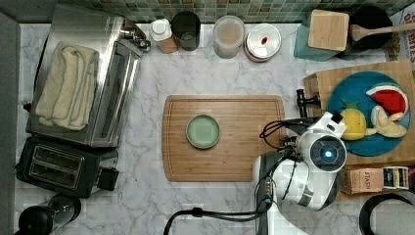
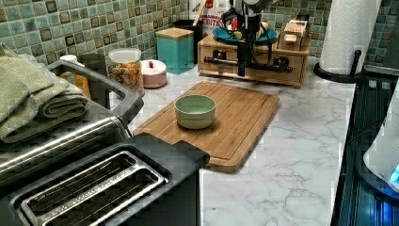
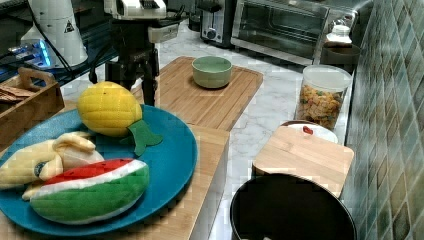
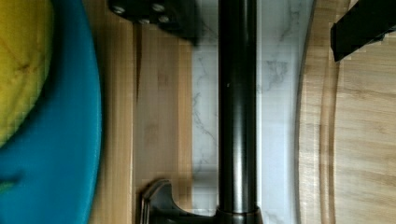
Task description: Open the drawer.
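Note:
The drawer (image 2: 292, 71) is the front of a light bamboo box at the back of the counter, closed or nearly so. Its slim black bar handle (image 2: 270, 67) runs along the front on two posts. My gripper (image 2: 242, 69) reaches down in front of the box at the handle. In the wrist view the handle (image 4: 237, 116) runs between my fingers. One dark fingertip (image 4: 159, 16) lies over the drawer's wood (image 4: 163, 121), the other over the cutting board's edge. My gripper (image 4: 266, 32) is open astride the bar without touching it.
A blue plate (image 1: 342, 95) with toy fruit sits on top of the box. The wooden cutting board (image 1: 244, 161) with a green bowl (image 1: 203, 131) lies just in front of the drawer. Jars (image 1: 229, 35) line the back wall. A toaster (image 1: 63, 166) and toaster oven (image 1: 117, 93) stand at the top view's left.

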{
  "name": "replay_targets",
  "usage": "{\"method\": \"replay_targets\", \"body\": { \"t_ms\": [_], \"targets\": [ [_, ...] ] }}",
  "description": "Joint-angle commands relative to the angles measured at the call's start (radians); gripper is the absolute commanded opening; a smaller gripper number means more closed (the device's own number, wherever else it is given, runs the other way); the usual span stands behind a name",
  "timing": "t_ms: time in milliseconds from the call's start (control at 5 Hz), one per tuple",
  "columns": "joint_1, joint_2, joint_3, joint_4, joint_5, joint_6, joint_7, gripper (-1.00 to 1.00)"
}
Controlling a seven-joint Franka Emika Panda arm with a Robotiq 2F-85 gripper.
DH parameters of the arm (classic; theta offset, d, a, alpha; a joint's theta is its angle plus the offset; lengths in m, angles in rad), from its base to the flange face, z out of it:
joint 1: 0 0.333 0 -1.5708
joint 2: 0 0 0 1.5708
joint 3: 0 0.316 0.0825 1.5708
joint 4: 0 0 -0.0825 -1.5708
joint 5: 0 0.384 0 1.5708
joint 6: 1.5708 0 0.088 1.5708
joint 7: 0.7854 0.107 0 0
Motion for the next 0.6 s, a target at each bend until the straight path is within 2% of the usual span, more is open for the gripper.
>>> {"method": "replay_targets", "body": {
  "t_ms": [200, 400, 600],
  "targets": [
    [0.061, -0.006, -0.023, -0.064, 0.104, 0.057, 0.062, 1.00],
    [0.045, 0.011, 0.010, -0.044, 0.066, 0.033, 0.079, 1.00],
    [0.032, 0.061, 0.023, 0.019, 0.093, 0.001, -0.012, 1.00]
  ]
}}
